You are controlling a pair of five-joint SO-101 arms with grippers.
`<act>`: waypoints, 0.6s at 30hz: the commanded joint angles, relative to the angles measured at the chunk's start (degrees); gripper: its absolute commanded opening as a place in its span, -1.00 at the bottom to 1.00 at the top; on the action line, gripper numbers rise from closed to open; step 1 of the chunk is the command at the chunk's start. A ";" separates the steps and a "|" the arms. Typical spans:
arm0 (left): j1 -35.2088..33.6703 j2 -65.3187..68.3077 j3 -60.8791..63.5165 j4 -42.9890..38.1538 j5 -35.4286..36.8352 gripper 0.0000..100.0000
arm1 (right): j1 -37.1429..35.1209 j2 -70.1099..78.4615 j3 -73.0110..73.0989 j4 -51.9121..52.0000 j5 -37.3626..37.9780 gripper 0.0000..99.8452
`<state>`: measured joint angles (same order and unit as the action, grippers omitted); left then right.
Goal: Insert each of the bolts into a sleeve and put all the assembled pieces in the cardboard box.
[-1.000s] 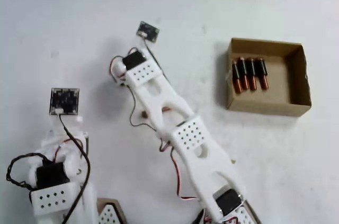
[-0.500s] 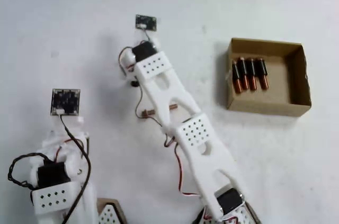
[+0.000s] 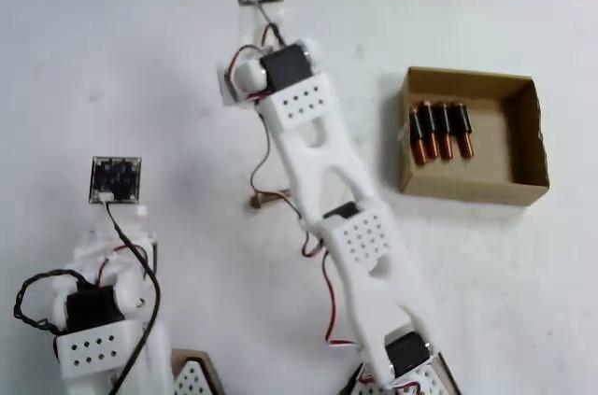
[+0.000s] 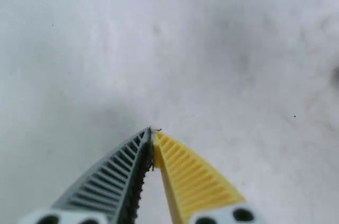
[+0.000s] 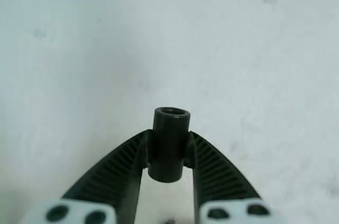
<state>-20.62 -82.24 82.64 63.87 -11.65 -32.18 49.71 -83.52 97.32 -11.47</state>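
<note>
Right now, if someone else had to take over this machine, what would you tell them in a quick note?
Right pincer: shut on a black sleeve, held upright over the table.
Left pincer: shut, empty.
Done: four assembled pieces lie in the cardboard box.
Left: one loose bolt lies on the table, partly under the outstretched arm. It needs the sleeve, then goes in the box.

This looks like a robotics lab or hobby workshop bench: a plain white tabletop (image 3: 93,59) carries two white, perforated printed-plastic robot arms (image 3: 346,208) with bare red and black servo wiring (image 3: 327,306) and small exposed black camera circuit boards (image 3: 115,178), near a small open brown cardboard box (image 3: 472,191) of parts.
</note>
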 commanded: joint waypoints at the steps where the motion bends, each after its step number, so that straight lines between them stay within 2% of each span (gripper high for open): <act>1: -0.31 -0.22 -0.35 -1.41 -0.70 -0.95 | 0.75 -12.26 4.84 1.54 0.88 -0.97; 7: -0.31 -0.22 -0.35 -1.41 -0.70 -0.95 | 0.84 -29.23 23.91 1.36 8.70 -0.97; 18: -0.31 -0.22 -0.35 -1.32 -0.62 -0.95 | 7.43 -51.65 51.43 1.19 19.08 -0.97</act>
<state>-20.62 -82.24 82.64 63.87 -11.65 -27.08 4.44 -36.48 97.32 5.32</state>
